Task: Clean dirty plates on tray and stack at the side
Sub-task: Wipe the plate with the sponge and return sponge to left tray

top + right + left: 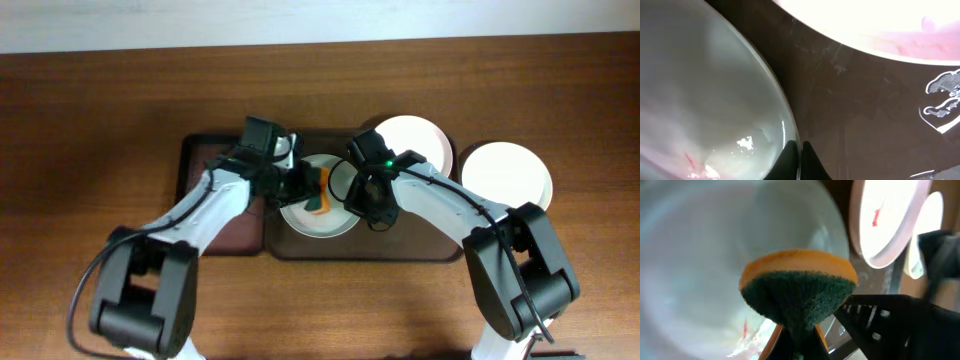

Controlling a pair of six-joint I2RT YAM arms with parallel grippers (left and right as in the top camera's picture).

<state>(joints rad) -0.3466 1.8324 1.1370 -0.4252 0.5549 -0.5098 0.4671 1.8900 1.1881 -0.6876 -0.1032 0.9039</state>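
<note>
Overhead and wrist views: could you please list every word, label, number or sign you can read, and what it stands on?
No readable text in any view.
White marking on the tray, right wrist view: too broken to read.
On the sponge: none.
On the plates: none, only red smears.

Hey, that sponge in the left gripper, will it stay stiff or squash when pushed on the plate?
Likely squashy: the sponge bulges above a narrow waist where the left gripper pinches it. Its green scouring face looks rough, so it probably drags.
</note>
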